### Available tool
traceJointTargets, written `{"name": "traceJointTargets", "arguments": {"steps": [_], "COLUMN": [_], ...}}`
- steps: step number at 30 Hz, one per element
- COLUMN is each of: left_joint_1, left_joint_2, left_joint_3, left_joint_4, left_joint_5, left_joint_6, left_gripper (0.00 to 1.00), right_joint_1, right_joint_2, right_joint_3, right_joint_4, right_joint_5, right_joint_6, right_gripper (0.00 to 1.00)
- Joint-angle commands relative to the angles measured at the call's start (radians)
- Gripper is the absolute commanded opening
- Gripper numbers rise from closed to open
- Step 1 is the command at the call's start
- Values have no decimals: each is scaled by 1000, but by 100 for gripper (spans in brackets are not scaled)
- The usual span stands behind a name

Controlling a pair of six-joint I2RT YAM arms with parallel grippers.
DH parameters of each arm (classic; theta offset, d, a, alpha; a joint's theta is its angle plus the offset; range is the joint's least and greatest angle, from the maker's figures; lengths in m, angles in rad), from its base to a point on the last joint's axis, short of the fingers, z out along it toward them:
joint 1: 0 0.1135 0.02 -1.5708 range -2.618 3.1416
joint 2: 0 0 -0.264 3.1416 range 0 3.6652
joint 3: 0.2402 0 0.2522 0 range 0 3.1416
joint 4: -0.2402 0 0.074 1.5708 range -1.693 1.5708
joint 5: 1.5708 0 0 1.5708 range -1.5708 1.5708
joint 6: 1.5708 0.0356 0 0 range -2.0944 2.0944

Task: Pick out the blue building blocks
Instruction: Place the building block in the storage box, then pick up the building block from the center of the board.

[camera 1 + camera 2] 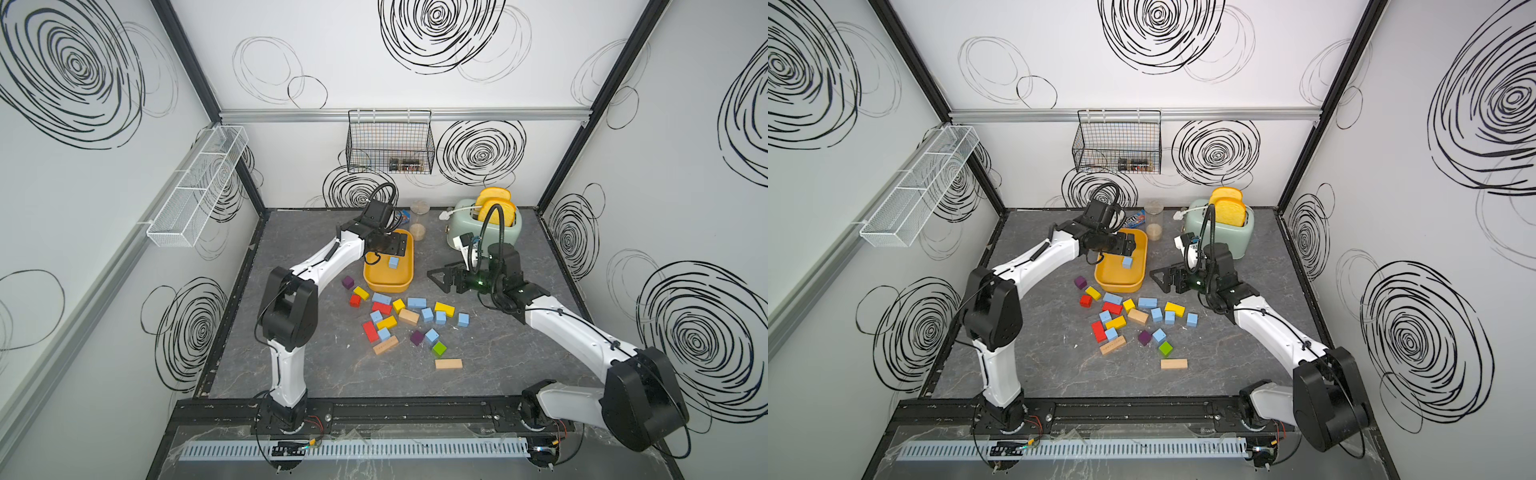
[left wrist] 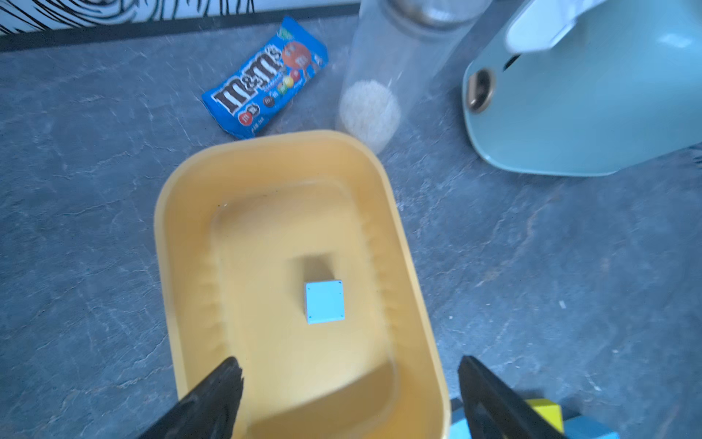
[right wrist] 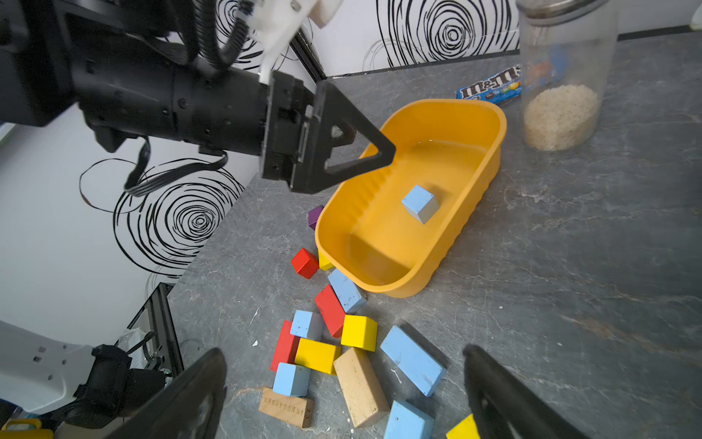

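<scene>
Several blue blocks [image 1: 381, 298] outside the yellow tray [image 1: 388, 286] touch red and yellow blocks [image 1: 381, 308], so a wide grab could catch a wrong colour or scatter them. The arms, close together by the tray, could also clash. In a top view one blue cube [image 1: 393, 262] lies free in the tray, at 6 o'clock of the left fingers [image 1: 398, 244], which are spread wide and empty. The right fingers [image 1: 441, 277], equally wide and empty, hover at the tray's 3 o'clock.
</scene>
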Motion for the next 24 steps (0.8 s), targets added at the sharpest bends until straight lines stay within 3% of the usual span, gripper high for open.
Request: {"name": "traceJointTargets", "arguments": {"steps": [1, 11, 24], "left_joint_1": [-11, -51, -129], "left_joint_2": [-85, -315, -504], "left_joint_3": [-59, -287, -642], "left_joint_4": [2, -75, 5], "left_joint_5": [-32, -72, -92], "left_joint_6": [-10, -34, -181], "left_gripper": [98, 99, 93], "right_joint_1": [15, 91, 172], "right_joint_2": [-48, -153, -274], "right_joint_3": [14, -35, -190], "right_joint_4": [-61, -111, -159], "right_joint_5": [28, 105, 130], "right_joint_6": [-36, -41, -18], "right_gripper": [98, 98, 98]}}
